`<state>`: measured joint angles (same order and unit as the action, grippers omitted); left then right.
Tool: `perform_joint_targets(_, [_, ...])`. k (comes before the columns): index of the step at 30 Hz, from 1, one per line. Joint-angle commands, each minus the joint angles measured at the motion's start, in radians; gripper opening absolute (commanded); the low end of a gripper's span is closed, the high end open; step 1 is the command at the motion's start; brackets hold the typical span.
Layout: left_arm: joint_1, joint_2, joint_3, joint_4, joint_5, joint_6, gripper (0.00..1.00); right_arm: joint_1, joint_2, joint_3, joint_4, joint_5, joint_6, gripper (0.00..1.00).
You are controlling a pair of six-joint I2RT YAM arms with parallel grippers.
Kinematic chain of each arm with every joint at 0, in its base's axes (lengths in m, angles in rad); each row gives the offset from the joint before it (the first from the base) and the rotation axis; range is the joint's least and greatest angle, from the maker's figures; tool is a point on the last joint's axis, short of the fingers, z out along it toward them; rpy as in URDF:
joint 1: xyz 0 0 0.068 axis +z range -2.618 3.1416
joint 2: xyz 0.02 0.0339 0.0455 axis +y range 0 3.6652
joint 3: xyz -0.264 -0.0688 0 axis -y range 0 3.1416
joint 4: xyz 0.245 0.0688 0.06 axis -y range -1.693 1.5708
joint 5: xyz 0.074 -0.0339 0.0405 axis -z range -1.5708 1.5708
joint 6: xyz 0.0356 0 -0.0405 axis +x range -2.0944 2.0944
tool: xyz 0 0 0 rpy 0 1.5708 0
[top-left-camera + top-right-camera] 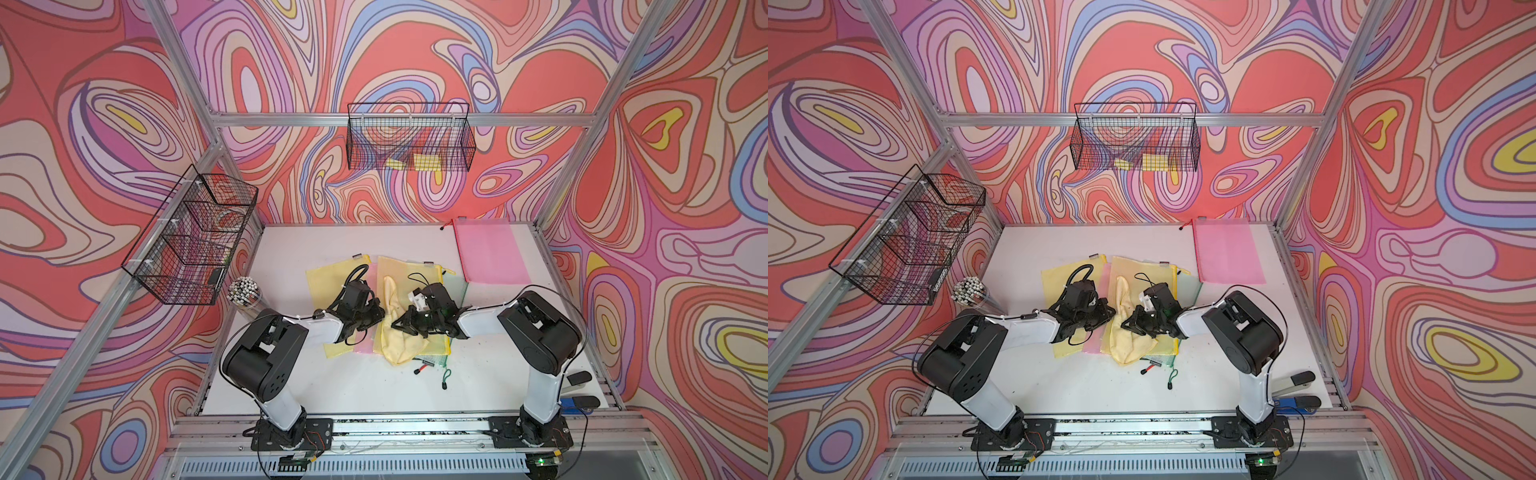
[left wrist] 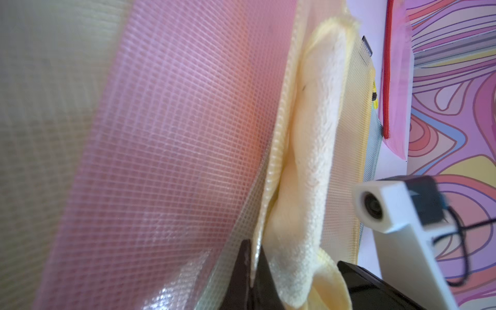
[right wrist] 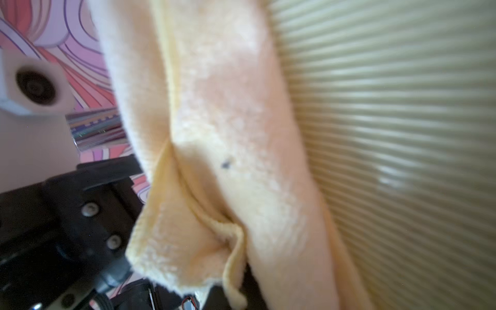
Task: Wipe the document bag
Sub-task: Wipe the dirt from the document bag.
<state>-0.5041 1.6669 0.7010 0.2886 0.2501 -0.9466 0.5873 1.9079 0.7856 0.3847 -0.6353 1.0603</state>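
Item 1. Back wire basket (image 1: 409, 137), hung on the rear frame rail. Inside, near its middle: two yellow blocks (image 1: 426, 161), flat on the basket floor, side by side.

Item 2. Side wire basket (image 1: 191, 237), fixed to the left frame rail and split into several compartments. Contents too small and too screened by the mesh to name.

Item 3. Clear cup (image 1: 257, 305) at the left edge of the table (image 1: 374, 390), holding a bunch of white-capped pens (image 1: 243, 290).

Item 4. Yellow document bag (image 1: 395, 268), mesh, flat at mid-table, on top of an overlapping spread of bags: second yellow bag (image 1: 328, 278) to the left, pink bag (image 1: 361, 345) between the two, green bag (image 1: 459, 291) showing along the right side. Nothing discernible inside any of them.

Item 5. Separate pink pouch (image 1: 490, 249) with red zip, flat at the far right corner of the table, well apart from the spread.

Item 6. Yellow cloth (image 1: 399, 345), rumpled lengthwise over the yellow document bag, near end spilling past the bag's front edge.

Item 7. Left gripper (image 2: 253, 268), low over the spread, jaws together and clamped on the left edge of the yellow document bag, just beside the cloth.

Item 8. Right gripper (image 1: 397, 322), facing the left one, jaws together with a gathered fold of the cloth pinched between them.
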Motion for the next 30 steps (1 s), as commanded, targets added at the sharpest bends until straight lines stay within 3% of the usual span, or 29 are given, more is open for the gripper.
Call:
perform_joint_targets(1, [0.000, 0.009, 0.024, 0.017, -0.005, 0.004, 0.00, -0.116, -0.028, -0.133, 0.079, -0.045, 0.045, 0.00])
perform_joint_targets(7, [0.001, -0.005, 0.017, -0.003, -0.026, 0.015, 0.00, -0.251, -0.327, -0.130, -0.450, 0.113, -0.260, 0.00])
perform_joint_targets(10, [0.001, 0.001, 0.014, 0.003, -0.031, 0.011, 0.00, -0.267, -0.415, -0.073, -0.603, 0.171, -0.337, 0.00])
perform_joint_targets(14, [0.001, 0.038, 0.020, 0.044, -0.008, -0.009, 0.00, -0.228, -0.428, -0.051, -0.519, 0.115, -0.260, 0.00])
perform_joint_targets(22, [0.001, 0.064, 0.015, 0.079, 0.003, -0.029, 0.00, 0.101, -0.221, 0.126, -0.347, 0.150, -0.130, 0.00])
perform_joint_targets(30, [0.001, 0.057, 0.011, 0.070, -0.002, -0.027, 0.00, 0.154, -0.070, 0.202, -0.288, 0.132, -0.091, 0.00])
